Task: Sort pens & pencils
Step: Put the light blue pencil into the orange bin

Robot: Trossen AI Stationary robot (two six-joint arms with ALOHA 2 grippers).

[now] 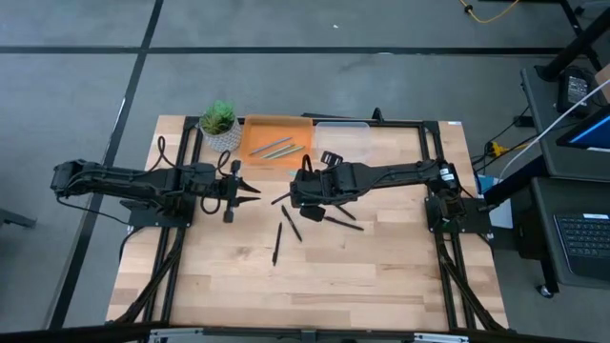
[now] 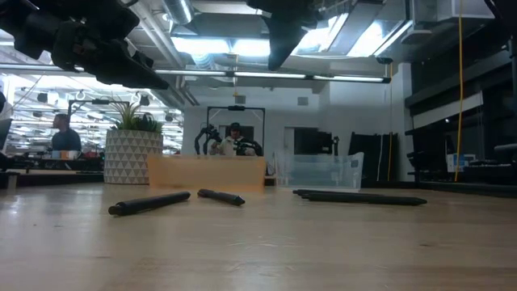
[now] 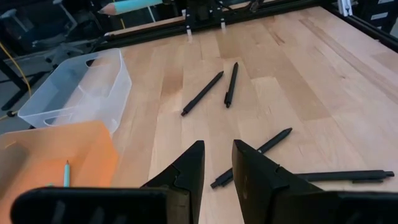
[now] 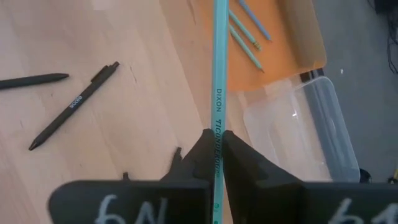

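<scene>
**A:** Above the middle of the table, our right gripper point(image 4: 215, 144) had its fingers pinched tight on a light blue pencil point(image 4: 217, 81), which stuck out ahead of them toward the orange tray point(image 4: 305, 43). Three more blue pencils point(image 4: 247, 28) already lay in that tray.

**B:** So we judged the step to be carrying this one over to join them. What did we think mattered most?

**A:** Keeping the pencil's length in line with the ones in the tray, and releasing only once its whole length was inside the rim. The clear bin point(image 4: 323, 124) stood just beside the tray and appeared empty; we reckoned it was for the dark pens, so drifting over it would have put the pencil in the wrong place.

**B:** And our left gripper point(image 3: 217, 165)?

**A:** It hung over the table's left side with its fingers parted a little and nothing between them. The black pens point(image 3: 202, 93) lay loose on the wood between the two arms, well apart from both containers.

**B:** Then we wanted a low release, since a thin round stick dropped from height could bounce or roll off the rim.
</scene>
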